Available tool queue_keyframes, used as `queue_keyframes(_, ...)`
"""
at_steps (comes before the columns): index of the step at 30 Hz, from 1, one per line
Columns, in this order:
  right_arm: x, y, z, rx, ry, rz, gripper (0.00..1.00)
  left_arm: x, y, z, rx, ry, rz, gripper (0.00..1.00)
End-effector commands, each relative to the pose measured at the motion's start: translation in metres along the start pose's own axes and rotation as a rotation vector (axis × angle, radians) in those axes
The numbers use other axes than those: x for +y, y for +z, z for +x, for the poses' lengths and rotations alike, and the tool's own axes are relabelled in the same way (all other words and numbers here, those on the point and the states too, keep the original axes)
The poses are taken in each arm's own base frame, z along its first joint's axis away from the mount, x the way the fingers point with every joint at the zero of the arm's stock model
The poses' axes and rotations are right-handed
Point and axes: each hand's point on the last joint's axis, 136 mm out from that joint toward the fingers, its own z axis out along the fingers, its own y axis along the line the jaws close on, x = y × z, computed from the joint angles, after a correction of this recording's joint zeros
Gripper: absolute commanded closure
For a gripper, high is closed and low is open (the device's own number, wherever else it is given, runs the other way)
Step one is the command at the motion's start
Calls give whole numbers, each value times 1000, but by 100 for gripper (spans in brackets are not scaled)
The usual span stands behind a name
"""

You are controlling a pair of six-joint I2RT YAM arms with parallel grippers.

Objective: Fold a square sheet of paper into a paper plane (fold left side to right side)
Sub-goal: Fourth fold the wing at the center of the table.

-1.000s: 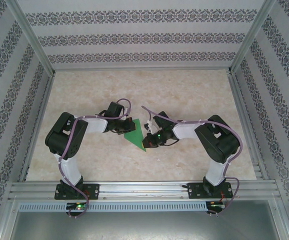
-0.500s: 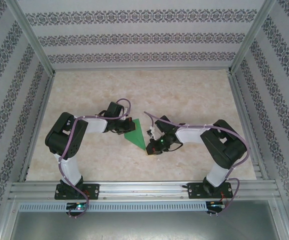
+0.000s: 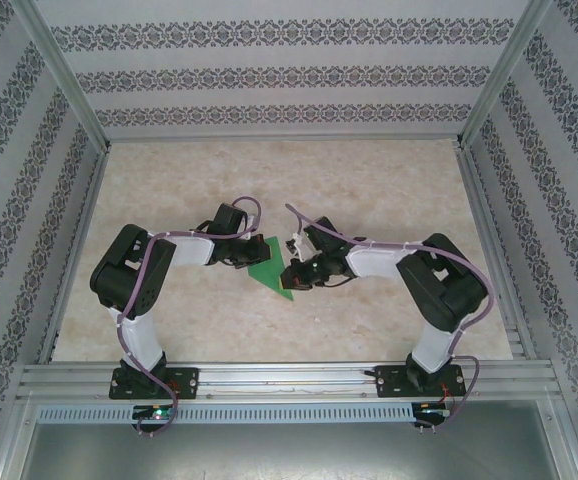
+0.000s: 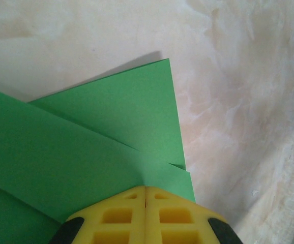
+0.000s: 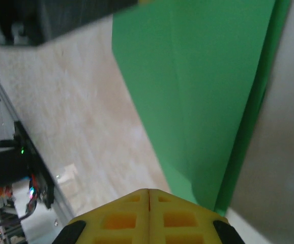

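Green paper (image 3: 270, 268) on marbled table (image 3: 369, 190)

top: high at near side, looking down over whole desk (image 3: 389, 180) | both wrists: close above green sheet (image 4: 101, 132), shared by all views

No writing, number, brand or sign can be read anywhere. The sheet of paper (image 3: 269, 270) is plain green without print. The wall (image 3: 289, 78) at 12 o'clock in the top view carries only bands of dark ornament, not letters.
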Motion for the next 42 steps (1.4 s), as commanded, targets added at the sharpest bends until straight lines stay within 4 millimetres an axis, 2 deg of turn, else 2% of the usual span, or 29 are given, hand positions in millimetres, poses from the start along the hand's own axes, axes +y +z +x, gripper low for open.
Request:
queue_keyframes(1, 12, 4, -38, -111, -39, -26, 100, 49, 4, 17, 24, -82, -155, 97)
queue_keyframes(8, 11, 17, -54, -123, -51, -36, 100, 48, 4, 16, 21, -83, -155, 97)
queue_keyframes(18, -4, 29, -58, -127, -53, 18, 100, 50, 4, 17, 23, -85, -161, 97)
queue_keyframes(23, -15, 32, -46, -87, -32, 51, 100, 53, 5, 19, 25, -89, -171, 97)
queue_keyframes(34, -15, 22, -14, -45, -26, 74, 100, 61, 5, 20, 26, -95, -203, 97)
queue_keyframes(42, -25, 13, 9, -21, 2, 102, 100, 58, 3, 18, 20, -92, -198, 97)
